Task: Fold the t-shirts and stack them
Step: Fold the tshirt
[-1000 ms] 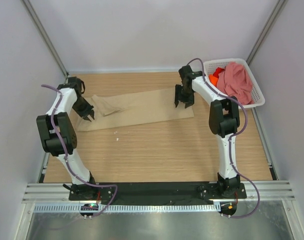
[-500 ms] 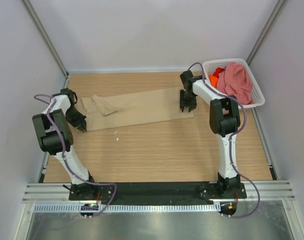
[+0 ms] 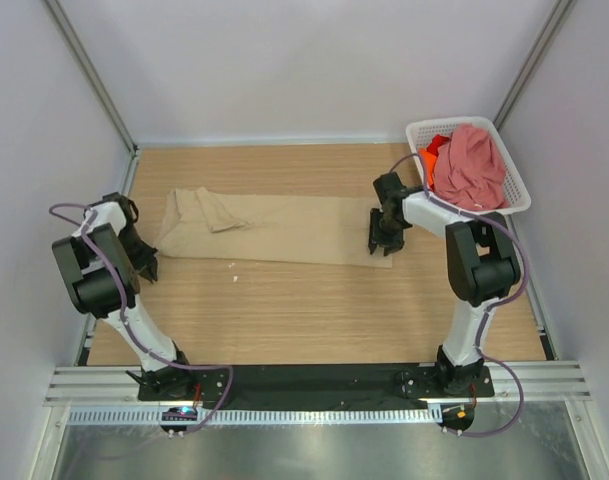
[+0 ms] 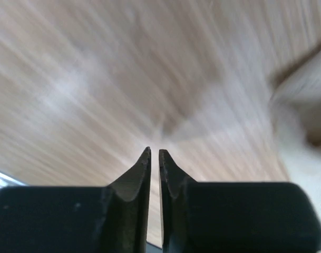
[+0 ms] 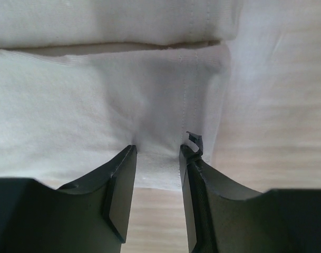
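Right jaws are open over our beige-tan cloth t-shirt at its right end; left jaws narrow, empty, beside its left end

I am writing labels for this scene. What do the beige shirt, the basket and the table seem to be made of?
Beige shirt: soft matte knit cloth, likely cotton; it creases and shows a stitched hem. Basket: white plastic, it seems, with a lattice wall. Table: light wood or wood-look laminate, smooth, with visible grain.
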Tool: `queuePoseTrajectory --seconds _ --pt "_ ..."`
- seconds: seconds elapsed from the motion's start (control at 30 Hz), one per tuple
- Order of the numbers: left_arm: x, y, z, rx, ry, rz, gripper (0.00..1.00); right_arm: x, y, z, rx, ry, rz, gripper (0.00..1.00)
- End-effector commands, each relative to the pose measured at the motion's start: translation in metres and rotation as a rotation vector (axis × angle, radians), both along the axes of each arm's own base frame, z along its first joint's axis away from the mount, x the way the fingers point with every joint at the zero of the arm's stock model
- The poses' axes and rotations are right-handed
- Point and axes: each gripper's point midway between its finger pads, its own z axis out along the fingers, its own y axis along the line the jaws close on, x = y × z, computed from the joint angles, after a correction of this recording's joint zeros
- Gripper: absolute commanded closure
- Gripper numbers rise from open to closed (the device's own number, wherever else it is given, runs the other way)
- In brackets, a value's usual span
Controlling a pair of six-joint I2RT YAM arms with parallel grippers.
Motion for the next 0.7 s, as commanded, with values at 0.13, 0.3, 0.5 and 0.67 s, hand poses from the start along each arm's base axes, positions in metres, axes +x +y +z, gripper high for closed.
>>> queuePoseTrajectory --seconds 0.13,0.3,0.5,0.67 --pt "0.013 -0.034 0.074 -0.071 -0.31 -0.026 0.75 -0.118 0.056 -0.005 0.139 0.207 0.07 0.5" --pt "0.051 -0.118 0.102 -0.307 -0.56 -0.134 0.62 -0.131 0.086 0.023 0.203 0.163 0.158 0.43" --pt "0.087 -0.17 0.096 -0.428 -0.592 -0.161 0.62 -0.088 0.071 0.073 0.108 0.016 0.202 0.28" --pt "0.12 -0.164 0.082 -0.398 -0.581 -0.11 0.64 -0.084 0.061 0.087 0.135 -0.017 0.183 0.26"
